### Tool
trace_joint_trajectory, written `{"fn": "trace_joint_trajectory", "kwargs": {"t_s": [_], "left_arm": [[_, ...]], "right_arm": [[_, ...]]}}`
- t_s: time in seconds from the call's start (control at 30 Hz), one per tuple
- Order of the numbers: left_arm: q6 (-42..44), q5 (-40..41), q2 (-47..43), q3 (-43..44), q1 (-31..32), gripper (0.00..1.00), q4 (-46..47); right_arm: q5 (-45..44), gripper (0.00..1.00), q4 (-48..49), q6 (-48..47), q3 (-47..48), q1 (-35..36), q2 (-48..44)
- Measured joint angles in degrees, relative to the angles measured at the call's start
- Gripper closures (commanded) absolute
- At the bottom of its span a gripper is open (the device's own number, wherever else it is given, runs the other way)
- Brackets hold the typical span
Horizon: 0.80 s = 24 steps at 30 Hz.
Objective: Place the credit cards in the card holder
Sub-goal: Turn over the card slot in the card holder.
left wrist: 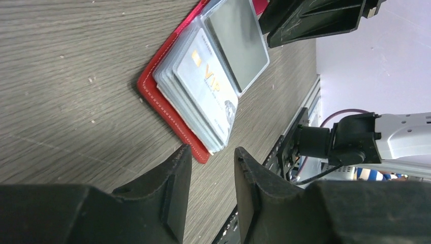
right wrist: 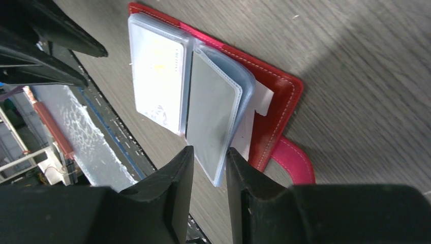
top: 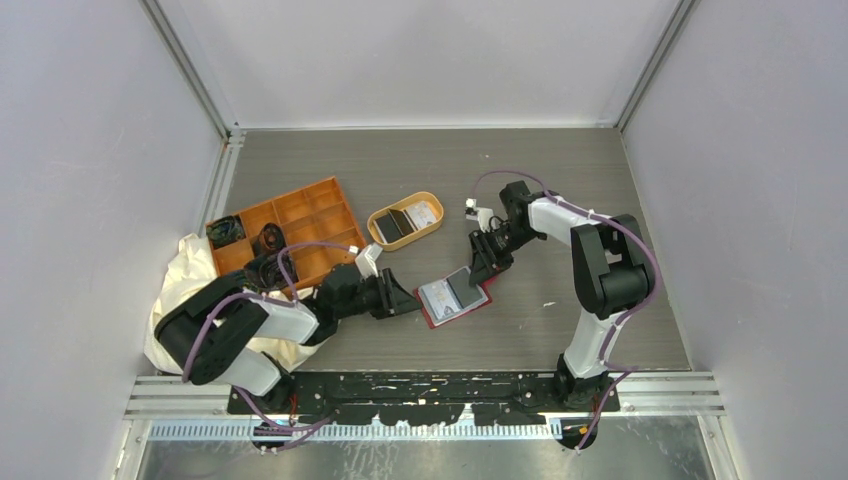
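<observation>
The holder (top: 455,298) lies open on the table (top: 560,190), a pale card (left wrist: 203,86) in its 9 o'clock half. The left gripper (left wrist: 212,152) sits at the holder's 9 o'clock, tips just short of its red edge, jaws narrowly apart with nothing between them. The right gripper (right wrist: 209,151) stands at 1 o'clock, jaws close about a sleeve (right wrist: 216,122) corner; whether it pinches cannot be told. More cards (top: 392,226) lie in the dish (top: 440,208) at 11 o'clock.

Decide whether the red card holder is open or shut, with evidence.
Open: the card holder lies spread flat, clear sleeves and a card showing.
</observation>
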State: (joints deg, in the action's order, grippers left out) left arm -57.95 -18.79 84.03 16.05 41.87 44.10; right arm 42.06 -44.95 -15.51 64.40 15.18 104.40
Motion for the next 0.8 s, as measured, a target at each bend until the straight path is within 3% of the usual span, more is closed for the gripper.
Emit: {"fn": "trace_joint_trajectory", "kwargs": {"t_s": [0.53,0.8], "left_arm": [[-2.0,-2.4,5.1,2.9,0.8,0.58,4.6],[-3.0,-2.4,8.6,4.1,2.2,0.55,6.5]], "right_arm": [[14.0,0.59,-3.7,-1.4,1.6,-0.3,1.4],[15.1,0.60,-4.2,-1.6,1.6,0.0,2.4]]}}
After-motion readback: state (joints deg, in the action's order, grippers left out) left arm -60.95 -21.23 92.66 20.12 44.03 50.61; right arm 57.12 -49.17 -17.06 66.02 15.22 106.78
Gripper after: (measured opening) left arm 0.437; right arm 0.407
